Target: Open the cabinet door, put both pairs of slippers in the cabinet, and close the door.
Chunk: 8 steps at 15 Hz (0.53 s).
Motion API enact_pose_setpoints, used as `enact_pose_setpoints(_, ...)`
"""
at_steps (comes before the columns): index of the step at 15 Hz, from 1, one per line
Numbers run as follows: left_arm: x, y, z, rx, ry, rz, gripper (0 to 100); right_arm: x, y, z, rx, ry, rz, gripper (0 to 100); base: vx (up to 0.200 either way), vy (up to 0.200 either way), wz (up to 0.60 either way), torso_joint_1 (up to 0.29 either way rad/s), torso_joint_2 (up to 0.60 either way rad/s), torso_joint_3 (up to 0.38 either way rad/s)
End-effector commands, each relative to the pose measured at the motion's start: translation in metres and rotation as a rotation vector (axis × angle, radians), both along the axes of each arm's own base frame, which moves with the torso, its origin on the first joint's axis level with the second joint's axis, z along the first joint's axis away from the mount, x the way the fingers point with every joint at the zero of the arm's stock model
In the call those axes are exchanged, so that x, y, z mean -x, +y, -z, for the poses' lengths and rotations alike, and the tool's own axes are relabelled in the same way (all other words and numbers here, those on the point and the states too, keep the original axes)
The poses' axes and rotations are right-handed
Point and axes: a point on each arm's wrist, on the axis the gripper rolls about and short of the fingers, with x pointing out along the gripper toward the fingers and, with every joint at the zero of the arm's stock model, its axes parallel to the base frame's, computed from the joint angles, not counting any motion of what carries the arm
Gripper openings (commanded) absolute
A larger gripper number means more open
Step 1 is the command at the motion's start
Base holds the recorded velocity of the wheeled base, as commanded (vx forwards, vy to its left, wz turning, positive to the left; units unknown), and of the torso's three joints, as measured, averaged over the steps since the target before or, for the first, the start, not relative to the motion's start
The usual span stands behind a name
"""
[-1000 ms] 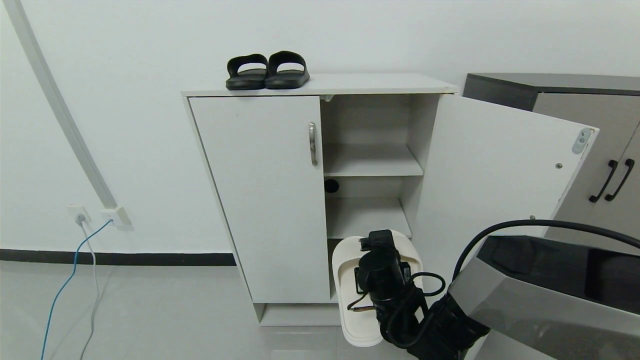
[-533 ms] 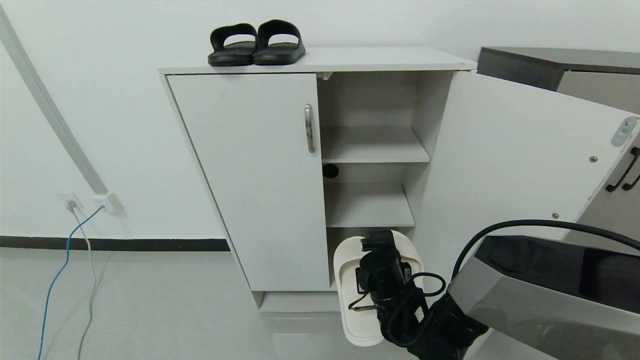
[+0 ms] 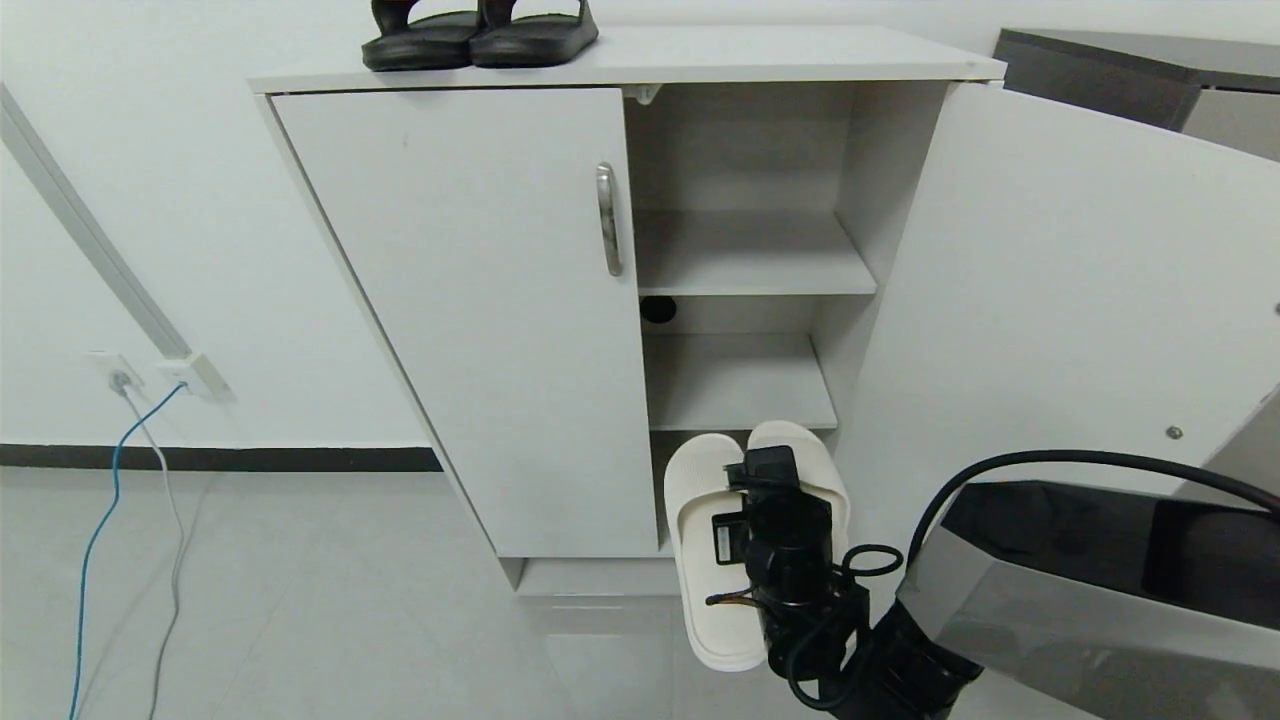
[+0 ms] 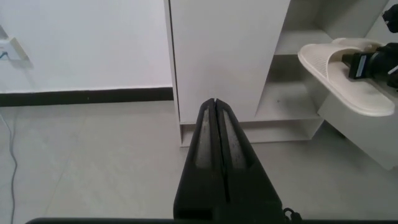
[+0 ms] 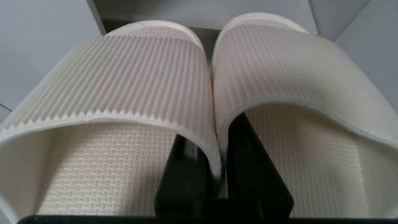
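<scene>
White slippers point(image 3: 697, 505): you hold the pair side by side at the cabinet's point(image 3: 800, 50) lowest opening, toes pointing inside.
Right gripper point(image 3: 766, 468): pinching the pair's two adjoining inner edges together.
Left gripper point(image 4: 214, 109): pressed together, holding nothing, low before the cabinet's closed left door point(image 3: 480, 300).
Black slippers point(image 3: 480, 40): on the cabinet's top, left end.
Right door point(image 3: 1050, 280): swung open.

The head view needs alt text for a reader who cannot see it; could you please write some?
The right gripper holds a pair of white slippers in front of the lowest compartment of a white cabinet whose right door stands open. A pair of black slippers sits on the cabinet's top.
</scene>
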Motion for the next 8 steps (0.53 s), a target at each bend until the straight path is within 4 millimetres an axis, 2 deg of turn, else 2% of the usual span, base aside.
enact_pose_setpoints(1,0.000,0.000,0.000,0.000,0.002,0.000,0,0.004,-0.005,0.001,0.035,-0.009,-0.002,0,0.000,0.000,0.00,0.000,0.00,0.000)
enact_pose_setpoints(8,0.000,0.000,0.000,0.001,0.001,-0.001,0,-0.004,-0.032,-0.013,0.100,-0.016,0.056,0,0.000,0.000,0.00,0.000,0.00,0.000)
